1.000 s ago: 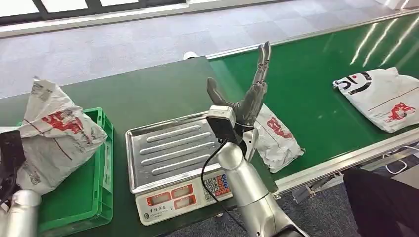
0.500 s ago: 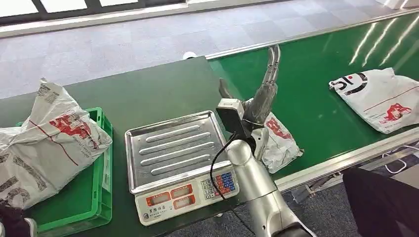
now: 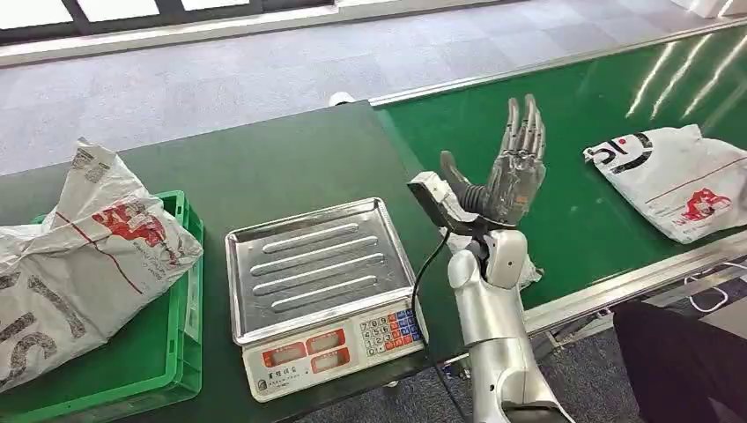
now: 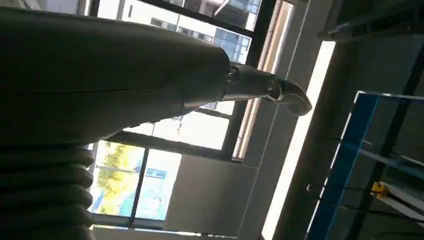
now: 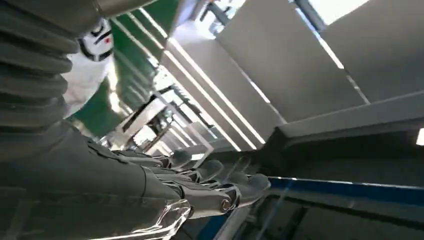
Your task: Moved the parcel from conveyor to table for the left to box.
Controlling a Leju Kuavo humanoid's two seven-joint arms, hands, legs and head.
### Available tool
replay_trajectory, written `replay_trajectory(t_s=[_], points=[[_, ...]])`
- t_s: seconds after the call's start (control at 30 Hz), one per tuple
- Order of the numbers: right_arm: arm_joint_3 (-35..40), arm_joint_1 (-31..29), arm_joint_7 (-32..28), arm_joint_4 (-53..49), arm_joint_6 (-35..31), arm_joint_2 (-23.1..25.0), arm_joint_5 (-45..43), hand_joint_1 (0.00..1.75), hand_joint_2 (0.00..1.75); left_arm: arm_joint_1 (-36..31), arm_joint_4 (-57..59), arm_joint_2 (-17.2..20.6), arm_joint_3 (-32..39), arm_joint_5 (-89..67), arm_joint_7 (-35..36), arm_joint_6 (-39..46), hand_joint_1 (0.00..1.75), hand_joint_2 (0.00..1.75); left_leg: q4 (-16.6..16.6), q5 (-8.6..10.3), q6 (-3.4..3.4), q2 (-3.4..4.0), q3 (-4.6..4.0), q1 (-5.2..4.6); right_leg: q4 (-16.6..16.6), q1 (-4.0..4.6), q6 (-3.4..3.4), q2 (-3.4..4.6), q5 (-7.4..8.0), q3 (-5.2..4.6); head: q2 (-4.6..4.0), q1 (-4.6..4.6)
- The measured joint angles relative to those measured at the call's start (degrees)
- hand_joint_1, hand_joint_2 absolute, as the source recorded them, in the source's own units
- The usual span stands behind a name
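Parcel in white plastic film with a red print [image 3: 527, 264], the near one on the green conveyor belt [image 3: 573, 167], lies at the belt's near edge just beside the dark green tabletop [image 3: 264, 167]; the robot's silver right forearm [image 3: 489, 308] covers nearly all of it in the head view, leaving a small crumpled patch showing. Above it the right hand [image 3: 509, 172] stands upright, palm flat, its dark fingers [image 3: 526, 132] straight and lying side by side, the thumb held apart, nothing in it. The right wrist view shows the same straight fingers [image 5: 215, 182] with no load. A second white parcel with black and red print [image 3: 674, 176] rests further along the belt, well apart from the hand.

On the tabletop a white electronic scale with a ribbed steel tray [image 3: 313, 264] sits just beside the forearm, its tray bare. To the scale's left a green plastic crate [image 3: 167, 352] holds a big crumpled white bag with red and grey print [image 3: 79, 256], which spills over the crate's rim.

The left hand [image 4: 125, 85] shows in its wrist view as a dark cover with one thick grey digit [image 4: 270, 90] pointing out toward windows; whether its fingers are apart or together I cannot tell.
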Motion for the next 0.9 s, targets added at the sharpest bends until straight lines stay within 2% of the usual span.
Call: replay_trajectory(t_s=[0.17, 0.37, 0.57, 0.73, 0.87, 0.9], points=[[-8.0, -0.5, 4.4, 4.4, 0.0, -1.9, 5.2, 0.0, 1.75, 1.0, -5.1, -0.2, -0.2, -2.2, 0.0, -2.6, 0.0, 1.75, 0.0, 0.0, 0.0, -0.03, -0.02, -0.01, 0.0, -0.01, 0.0, -0.05, 0.0, 0.03, 0.02, 0.0], [-10.0, -0.6, 7.1, 7.9, 0.0, -3.7, 6.9, 0.0, 1.75, 1.3, -7.1, -0.3, -0.2, -2.8, 0.0, -3.1, 0.0, 1.75, 0.0, 0.0, 0.0, -0.02, -0.01, 0.0, 0.0, 0.01, 0.0, -0.02, 0.0, 0.01, 0.0, -0.02], [-10.1, -0.8, 13.8, 13.4, 0.0, -5.9, 9.0, 0.0, 1.75, 2.0, -8.3, -0.3, -0.2, -2.8, 0.0, -4.0, 0.0, 1.75, 0.0, 0.0, 0.0, -0.03, -0.03, 0.0, 0.0, 0.0, 0.0, -0.04, 0.0, 0.02, 0.02, -0.02], [-10.1, -0.9, 11.9, 18.7, 2.7, -7.4, 1.9, 0.0, 1.75, 2.5, -9.2, -0.3, 0.1, -3.6, 0.0, -4.9, 0.0, 1.75, 0.0, 0.0, 0.01, -0.03, -0.04, -0.01, 0.0, -0.02, 0.01, -0.05, 0.0, 0.03, 0.02, -0.02], [-10.1, -0.9, 11.2, 20.8, 3.6, -8.0, 0.4, 0.0, 1.75, 2.6, -9.7, -0.3, 0.4, -3.9, 0.0, -4.9, 0.0, 1.75, 0.0, 0.0, 0.0, -0.04, -0.04, -0.01, 0.0, -0.01, 0.01, -0.06, 0.0, 0.04, 0.02, -0.02], [-10.1, -1.0, 10.1, 21.2, 5.6, -8.0, -1.4, 0.0, 1.75, 2.6, -9.7, -0.3, 0.5, -4.1, 0.0, -4.9, 0.0, 1.75, 0.0, 0.0, 0.0, -0.04, -0.04, 0.0, 0.0, 0.0, 0.0, -0.05, 0.0, 0.04, 0.0, -0.02]])
